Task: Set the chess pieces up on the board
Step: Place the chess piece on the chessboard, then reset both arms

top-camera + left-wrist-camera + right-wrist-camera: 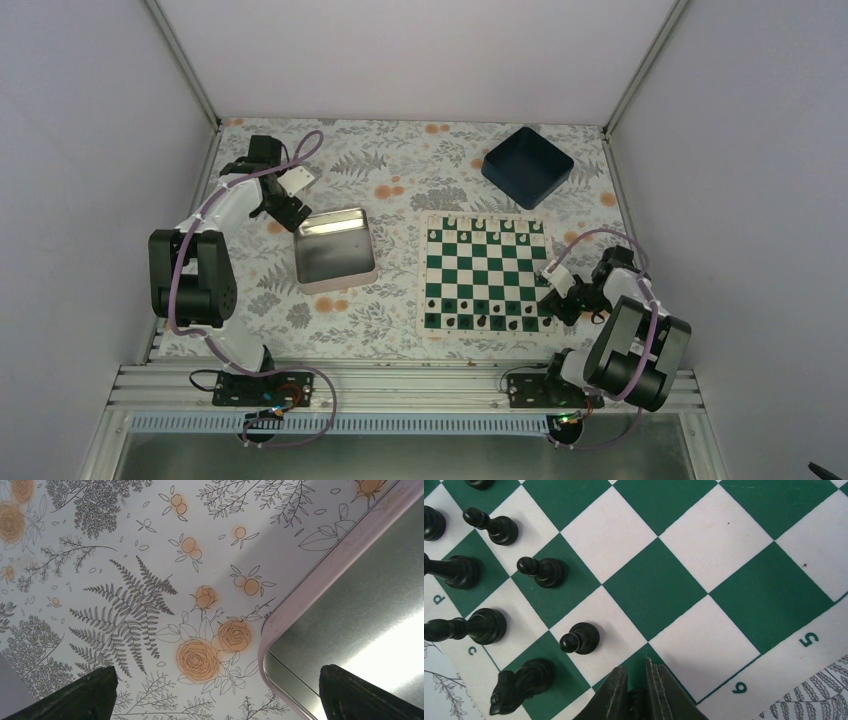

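Observation:
The board [487,262] with green and white checks lies right of centre. Black chess pieces [483,321] stand in its two near rows. My right gripper [556,303] hovers over the board's near right corner. In the right wrist view its fingers [636,669] are almost together over a green square [647,657], with a small dark piece pinched deep between them. A black pawn [580,638] and a knight [521,682] stand just left of them. My left gripper [284,213] is open over the tablecloth at the tin's far left corner, and its jaws [216,672] hold nothing.
A shiny silver tin [304,262] sits left of the board, its pink-edged rim [300,597] near the left fingers. A dark blue bin [527,165] stands at the back right. Small white pieces [481,224] line the board's far row.

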You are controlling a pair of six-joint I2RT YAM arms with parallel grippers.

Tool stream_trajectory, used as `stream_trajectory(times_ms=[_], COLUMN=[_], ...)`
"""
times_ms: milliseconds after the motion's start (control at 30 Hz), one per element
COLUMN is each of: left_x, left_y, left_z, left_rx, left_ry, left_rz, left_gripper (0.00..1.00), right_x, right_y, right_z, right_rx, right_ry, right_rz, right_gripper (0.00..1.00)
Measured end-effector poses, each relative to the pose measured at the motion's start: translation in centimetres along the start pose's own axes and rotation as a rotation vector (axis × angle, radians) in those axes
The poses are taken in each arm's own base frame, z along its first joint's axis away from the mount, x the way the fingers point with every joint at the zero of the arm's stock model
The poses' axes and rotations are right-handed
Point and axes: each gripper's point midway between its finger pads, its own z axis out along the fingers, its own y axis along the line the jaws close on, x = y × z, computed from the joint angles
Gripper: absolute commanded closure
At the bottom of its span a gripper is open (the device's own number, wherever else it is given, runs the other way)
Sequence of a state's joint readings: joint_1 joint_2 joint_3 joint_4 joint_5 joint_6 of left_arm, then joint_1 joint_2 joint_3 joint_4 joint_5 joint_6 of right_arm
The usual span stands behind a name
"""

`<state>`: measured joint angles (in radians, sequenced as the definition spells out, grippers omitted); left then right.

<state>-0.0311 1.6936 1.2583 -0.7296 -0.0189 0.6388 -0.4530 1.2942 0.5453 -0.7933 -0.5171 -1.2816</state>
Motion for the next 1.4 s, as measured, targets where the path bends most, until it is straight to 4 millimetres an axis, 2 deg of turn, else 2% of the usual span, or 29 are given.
stream_trajectory(times_ms=[167, 433, 567, 667, 700, 733, 767, 800, 1033, 1100, 1200, 1400], left_x=[0.0, 0.0, 0.3, 0.4, 0.5, 0.5, 0.5, 0.4, -0.3, -0.7, -1.6, -2.8], left_y=[0.0, 0.0, -0.1, -0.2, -0.2, -0.2, -0.2, -0.2, 0.0, 0.0, 0.2, 0.2], left_z=[0.0, 0.0, 0.1, 0.3, 0.3, 0.3, 0.3, 0.2, -1.3, -1.7, -2.1, -2.7], left_rx=[0.0, 0.0, -0.001, 0.0, 0.001, 0.002, 0.001, 0.0, -0.012, -0.011, -0.017, -0.023], left_ry=[0.0, 0.001, 0.009, 0.013, 0.014, 0.014, 0.014, 0.012, -0.036, -0.057, -0.102, -0.181], left_rz=[0.0, 0.0, 0.001, 0.001, 0.001, 0.001, 0.001, 0.001, 0.004, 0.004, 0.005, 0.009], left_gripper=[0.0, 0.0, 0.0, 0.0, 0.0, 0.0, 0.0, 0.0, 0.0, 0.0, 0.0, 0.0], right_x=[0.0, -0.3, -1.1, -2.2, -2.7, -3.2, -4.2, -5.1, -14.7, -16.5, -18.3, -20.2], right_y=[-0.2, -0.4, -1.0, -1.8, -2.0, -2.1, -2.4, -2.8, -6.8, -7.5, -7.7, -8.2], right_z=[0.0, -0.3, -1.3, -2.7, -3.2, -3.7, -4.8, -5.7, -16.1, -18.1, -19.8, -21.8], right_rx=[0.008, 0.019, 0.051, 0.087, 0.094, 0.096, 0.1, 0.108, 0.242, 0.263, 0.277, 0.318], right_ry=[0.0, -0.003, -0.014, -0.031, -0.04, -0.049, -0.07, -0.089, -0.279, -0.321, -0.385, -0.488], right_rz=[-0.003, -0.008, -0.027, -0.047, -0.049, -0.05, -0.059, -0.06, -0.103, -0.109, -0.095, -0.012], right_gripper=[0.73, 0.64, 0.57, 0.44, 0.37, 0.24, 0.04, 0.01, 0.0, 0.0, 0.0, 0.0])
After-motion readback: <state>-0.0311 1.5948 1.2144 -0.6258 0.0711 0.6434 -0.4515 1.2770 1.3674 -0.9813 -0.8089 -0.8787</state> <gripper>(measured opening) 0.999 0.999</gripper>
